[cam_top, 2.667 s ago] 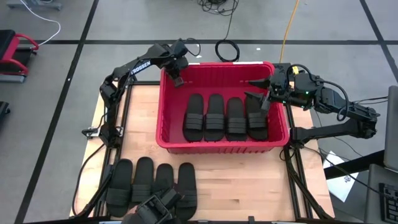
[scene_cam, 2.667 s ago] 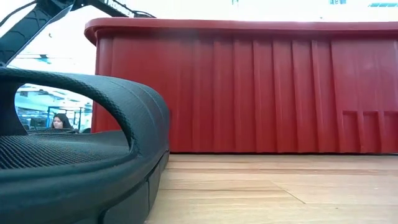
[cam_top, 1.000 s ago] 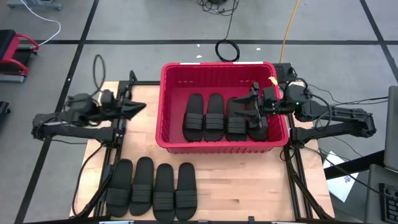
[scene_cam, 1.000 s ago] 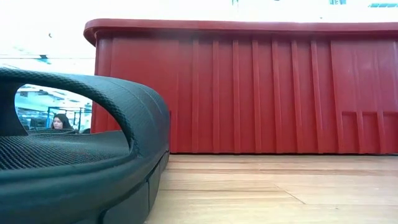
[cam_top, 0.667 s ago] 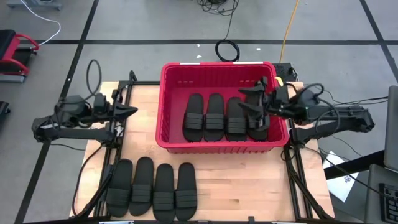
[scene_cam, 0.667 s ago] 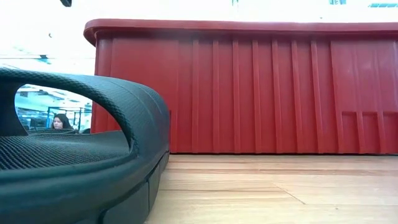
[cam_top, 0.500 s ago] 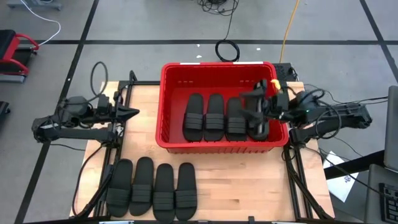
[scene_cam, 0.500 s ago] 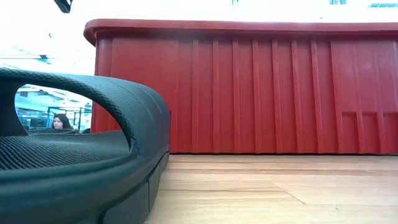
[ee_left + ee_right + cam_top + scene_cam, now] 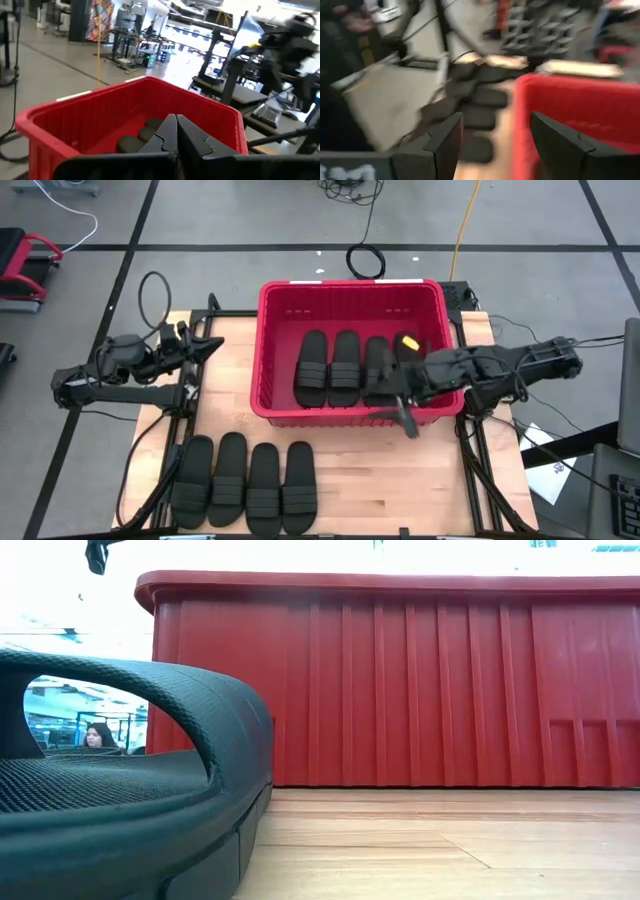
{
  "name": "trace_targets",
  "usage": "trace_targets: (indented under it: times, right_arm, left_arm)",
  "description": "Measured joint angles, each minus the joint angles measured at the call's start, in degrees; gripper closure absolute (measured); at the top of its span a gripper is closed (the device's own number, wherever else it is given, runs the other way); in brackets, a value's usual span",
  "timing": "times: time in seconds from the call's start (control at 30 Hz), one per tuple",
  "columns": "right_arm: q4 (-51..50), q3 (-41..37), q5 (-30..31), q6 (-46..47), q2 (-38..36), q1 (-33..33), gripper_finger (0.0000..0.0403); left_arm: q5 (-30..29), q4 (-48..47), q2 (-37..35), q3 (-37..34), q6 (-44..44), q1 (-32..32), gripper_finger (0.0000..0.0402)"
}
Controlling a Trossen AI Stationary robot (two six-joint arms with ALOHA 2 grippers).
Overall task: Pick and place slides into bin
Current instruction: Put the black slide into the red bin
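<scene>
The red bin (image 9: 352, 293) sat at the far middle of the wooden table (image 9: 380, 470), and it had four of the black slides in it (image 9: 360, 368), lined up side by side along the floor, straps all running the same way. Only a far strip of the bin floor was bare red plastic. The other four slides (image 9: 245, 477) were out on the table in a neat row near the front left corner, well apart from the bin. From the low camera one of those filled the left side (image 9: 120, 790), with the bin's ribbed wall (image 9: 420, 680) right behind it.

The right gripper (image 9: 402, 416) was hanging over the bin's near right wall, fingers spread apart with nothing between them, just beside the rightmost slide in the bin and well away from the table row. Its own camera was blurry but showed the fingers (image 9: 445, 145) wide apart.

The left gripper (image 9: 212, 345) was parked off the bin's left side over the table edge, pointing at the bin, fingers pinched together and empty (image 9: 175, 131).
</scene>
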Motion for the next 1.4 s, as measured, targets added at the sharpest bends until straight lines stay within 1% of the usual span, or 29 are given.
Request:
trace_targets:
  times: [0.13,0.2,0.3,0.37,0.6,0.7,0.87,1.03,1.1,1.23,1.4]
  right_arm:
    - [0.1,0.16,-9.61,6.95,1.15,0.52,0.0181]
    - [-0.01,0.16,-13.28,8.6,2.44,0.48,0.0181]
    - [-1.29,0.16,-13.92,9.39,4.62,0.48,0.0181]
    - [0.11,0.16,-14.32,10.48,6.89,0.72,0.0181]
    - [15.91,0.14,-17.83,16.93,17.73,1.86,0.0181]
    - [20.11,0.14,-19.68,19.58,21.94,2.37,0.0181]
    - [24.39,0.1,-19.68,20.74,28.65,4.05,0.018]
    - [28.37,0.1,-17.48,19.47,34.33,5.02,0.017]
    - [29.67,0.1,-15.04,19.31,36.11,5.07,0.0167]
    - [31.12,0.1,-14.71,17.7,38.79,5.07,0.0165]
    - [30.32,0.1,-11.88,15.07,40.68,5.1,0.0165]
  left_arm:
    - [-0.19,-0.02,0.02,0.0,-1.5,0.0,0.0396]
    - [-0.24,-0.03,0.04,0.0,-1.41,0.0,0.0397]
    - [-0.26,-0.02,0.03,0.0,-0.2,0.0,0.04]
    - [-0.26,-0.04,0.04,0.0,0.08,0.0,0.04]
    - [-0.24,-0.07,0.04,0.0,0.28,0.0,0.039]
    - [-0.24,-0.08,0.04,0.0,1.04,0.0,0.0393]
    - [-0.22,-0.09,0.04,0.0,5.89,0.0,0.04]
    - [-0.24,-0.1,0.04,0.0,11.34,0.0,0.0393]
    - [-0.24,-0.08,0.04,0.0,11.71,0.0,0.039]
    - [-0.24,-0.08,0.04,0.0,11.49,0.0,0.0394]
    - [-0.24,-0.08,0.04,0.0,11.49,0.0,0.04]
